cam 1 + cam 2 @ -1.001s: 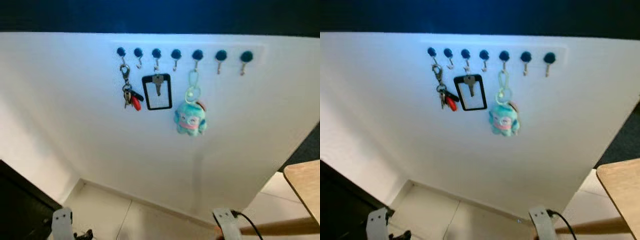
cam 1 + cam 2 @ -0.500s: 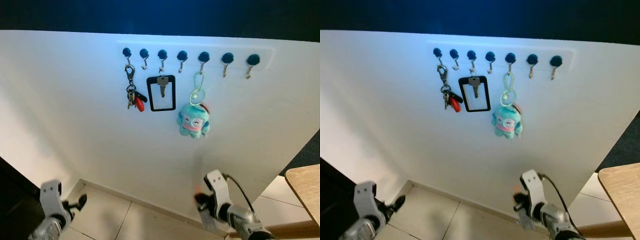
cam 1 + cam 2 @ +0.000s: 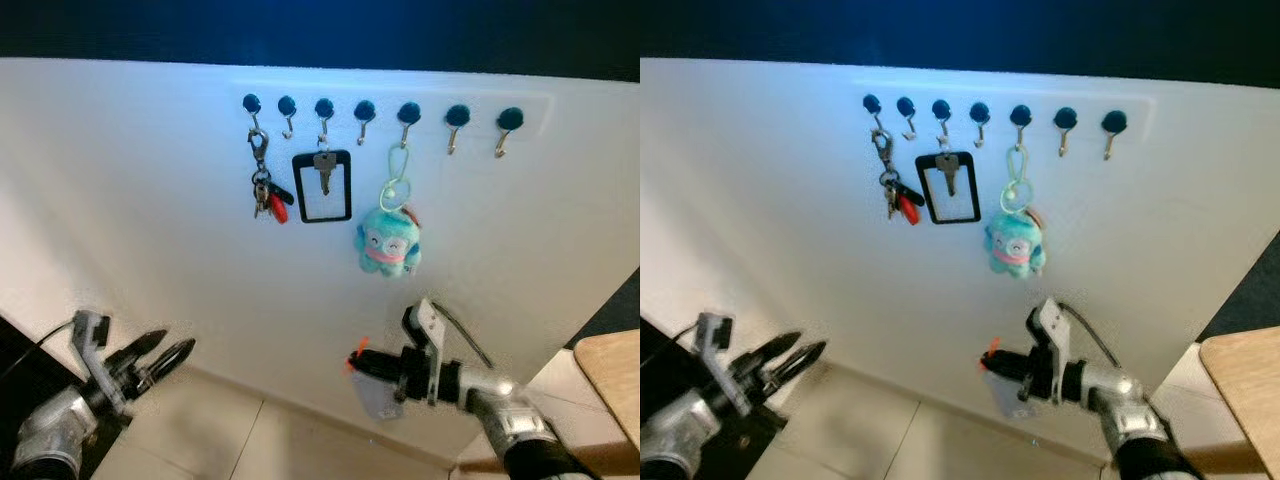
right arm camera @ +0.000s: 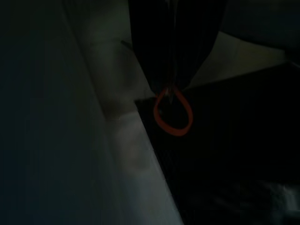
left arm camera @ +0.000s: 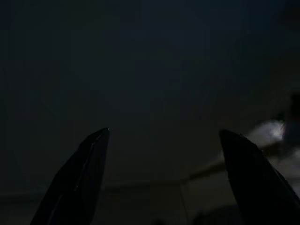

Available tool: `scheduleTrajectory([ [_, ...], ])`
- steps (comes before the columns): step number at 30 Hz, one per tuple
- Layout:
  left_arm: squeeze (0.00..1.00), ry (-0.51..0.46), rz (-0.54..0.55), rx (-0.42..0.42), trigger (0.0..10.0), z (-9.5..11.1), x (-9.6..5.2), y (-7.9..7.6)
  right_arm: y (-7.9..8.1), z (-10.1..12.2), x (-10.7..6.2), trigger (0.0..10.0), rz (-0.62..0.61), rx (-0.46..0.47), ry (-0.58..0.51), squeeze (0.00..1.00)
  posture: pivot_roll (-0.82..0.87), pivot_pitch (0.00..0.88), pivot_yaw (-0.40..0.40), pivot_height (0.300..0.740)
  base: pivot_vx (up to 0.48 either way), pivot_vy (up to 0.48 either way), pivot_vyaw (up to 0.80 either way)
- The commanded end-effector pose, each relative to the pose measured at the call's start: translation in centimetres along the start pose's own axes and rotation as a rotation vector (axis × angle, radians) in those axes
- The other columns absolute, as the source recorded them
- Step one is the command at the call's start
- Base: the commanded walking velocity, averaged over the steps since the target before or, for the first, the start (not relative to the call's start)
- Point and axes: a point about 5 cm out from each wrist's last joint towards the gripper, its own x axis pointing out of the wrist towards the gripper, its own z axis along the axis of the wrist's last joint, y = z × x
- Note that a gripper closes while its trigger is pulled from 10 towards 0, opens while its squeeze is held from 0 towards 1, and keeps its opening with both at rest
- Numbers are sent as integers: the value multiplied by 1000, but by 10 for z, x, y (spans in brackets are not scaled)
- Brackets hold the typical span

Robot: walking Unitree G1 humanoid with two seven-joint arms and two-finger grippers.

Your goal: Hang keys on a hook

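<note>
Keys on an orange loop (image 4: 173, 112) are rising in the clamped right gripper (image 3: 372, 366) toward the hooks (image 3: 453, 120), meaning approach is beginning, while the left gripper (image 3: 165, 358) is lifting with fingers parted.

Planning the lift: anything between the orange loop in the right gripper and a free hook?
Nothing visible blocks it. The right gripper holds the orange loop low before the white wall, and bare wall lies between it and the free hooks. The plush keychain hangs just above, on an occupied hook.

Both head eyes face the white wall (image 3: 150, 200) from above, sharing its hook row (image 3: 380, 108); the dark wrist views look along their fingers.
</note>
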Motion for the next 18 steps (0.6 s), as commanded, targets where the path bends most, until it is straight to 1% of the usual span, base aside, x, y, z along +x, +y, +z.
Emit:
scheduleTrajectory([
  [1,0,22,-35,24,10000,5,-2,-1,7,5,4,10000,58,-1,-17,0,-106,53,77,740,0,0,-800],
  [2,0,9,-54,29,10000,8,2,-2,10,7,4,10000,79,-2,-22,0,-112,50,76,740,0,0,-800],
  [4,0,6,-58,33,10000,9,3,-3,11,8,4,10000,86,-2,-23,0,-112,50,76,740,0,0,-800],
  [5,0,4,-71,37,10000,11,6,-4,16,10,4,10000,119,-4,-15,0,-112,50,76,740,0,0,-800],
  [7,0,5,-80,39,10000,12,6,-5,19,12,4,10000,137,-8,-18,0,-115,46,79,740,0,0,-800],
  [8,0,5,-103,44,10000,15,7,-6,25,19,6,10000,175,-6,-32,0,-115,46,79,740,0,0,-631],
  [11,0,13,-137,58,10000,19,8,-10,34,29,7,10000,222,-6,-51,0,-115,46,79,740,0,0,-492],
  [13,0,20,-163,72,10000,22,8,-12,41,38,9,10000,254,-23,-66,0,-115,46,79,740,0,0,-444],
  [14,0,20,-163,72,10000,22,8,-12,41,38,9,10000,254,-23,-66,0,-115,46,79,740,0,0,-431],
  [15,0,18,-191,87,10000,27,9,-15,46,49,9,10000,283,-44,-89,0,-118,46,75,740,0,0,-425],
  [18,0,16,-207,95,10000,30,9,-17,48,56,9,10000,285,-55,-107,0,-118,46,75,740,0,0,-283],
])
